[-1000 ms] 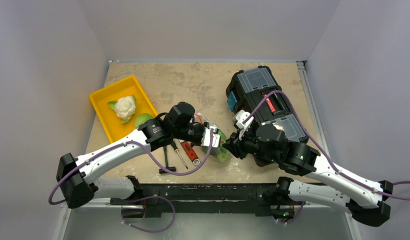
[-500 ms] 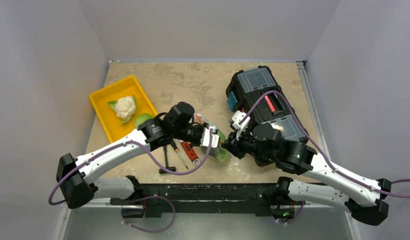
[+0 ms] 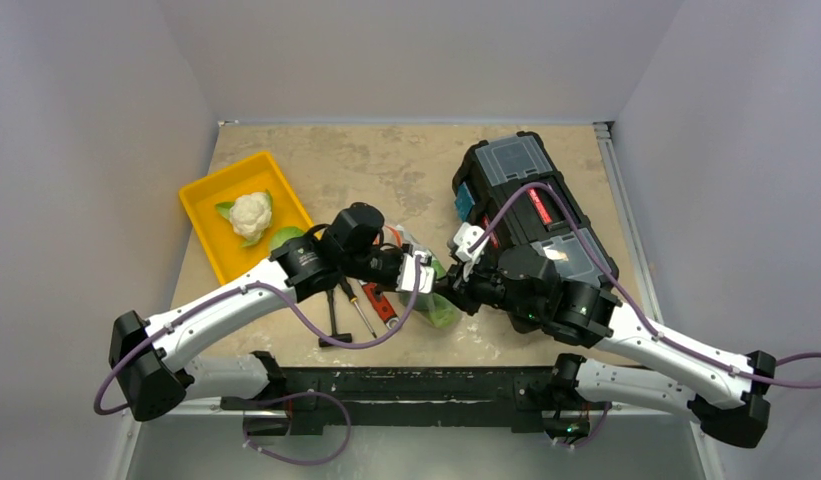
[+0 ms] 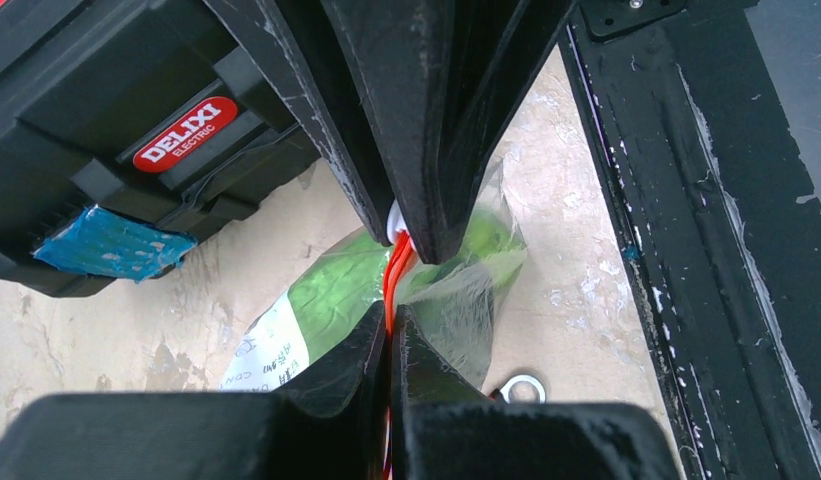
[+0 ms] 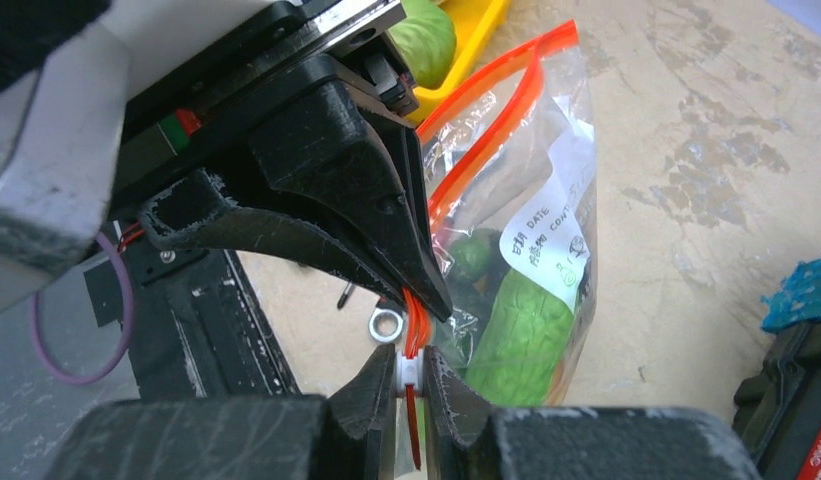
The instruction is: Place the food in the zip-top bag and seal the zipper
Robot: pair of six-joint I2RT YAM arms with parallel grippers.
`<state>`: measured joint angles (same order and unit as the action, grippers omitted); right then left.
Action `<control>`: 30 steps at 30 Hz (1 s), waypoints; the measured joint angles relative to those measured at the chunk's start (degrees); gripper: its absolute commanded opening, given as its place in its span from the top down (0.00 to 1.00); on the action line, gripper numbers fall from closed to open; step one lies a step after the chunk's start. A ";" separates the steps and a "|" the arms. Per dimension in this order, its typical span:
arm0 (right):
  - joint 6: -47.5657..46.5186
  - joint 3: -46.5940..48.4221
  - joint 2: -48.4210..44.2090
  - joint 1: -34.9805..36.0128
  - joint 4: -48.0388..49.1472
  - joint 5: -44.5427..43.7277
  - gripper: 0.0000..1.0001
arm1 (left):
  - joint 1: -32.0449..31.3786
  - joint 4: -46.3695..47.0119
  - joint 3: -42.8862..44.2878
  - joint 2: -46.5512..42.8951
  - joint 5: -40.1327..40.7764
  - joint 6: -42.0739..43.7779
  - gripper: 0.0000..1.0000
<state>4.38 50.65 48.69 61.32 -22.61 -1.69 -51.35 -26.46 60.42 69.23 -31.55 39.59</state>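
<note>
Both arms meet at the centre of the desk (image 3: 386, 165), over the zip-top bag (image 5: 511, 180), just left of the black toolbox (image 3: 531, 190). The left fingers (image 4: 341, 360) are clenched on the red-orange zipper (image 4: 395, 272). The right fingers (image 5: 371, 390) pinch its white tip (image 5: 409, 371). Green toy vegetables (image 5: 521, 335) show inside the bag.

The crinkly clear zip-top bag (image 5: 556, 110) is raised by one edge, green toy vegetables (image 5: 521, 340) bunched in its lower end, its red-orange zipper (image 5: 417, 318) parted along the far stretch.
</note>
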 measured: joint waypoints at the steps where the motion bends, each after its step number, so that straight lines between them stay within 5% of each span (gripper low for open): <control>1: -0.13 -0.24 0.09 0.00 0.74 0.04 1.00 | 0.04 -0.17 0.00 -0.11 0.00 0.02 1.00; 15: -4.81 -2.05 5.05 0.22 9.60 4.52 1.00 | 1.03 -2.40 -0.04 -1.11 0.37 0.50 1.00; 17: -5.35 -2.05 5.42 0.20 10.14 4.42 0.90 | 1.25 -2.49 -0.07 -1.11 0.57 0.55 1.00; 20: -5.46 -2.03 5.42 0.20 10.16 4.09 0.62 | 1.33 -2.34 -0.07 -1.16 0.57 0.52 1.00; 24: -3.15 -0.20 5.66 0.11 7.74 1.27 0.50 | 0.92 -1.44 -0.09 -1.29 -1.27 0.37 1.00; 30: 3.41 1.18 1.33 0.11 -0.48 -1.68 0.46 | -0.24 0.31 -0.09 -1.38 -3.32 0.44 1.00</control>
<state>7.79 51.83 50.02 61.43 -23.09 -3.38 -51.59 -26.15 60.34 67.85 -34.87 40.03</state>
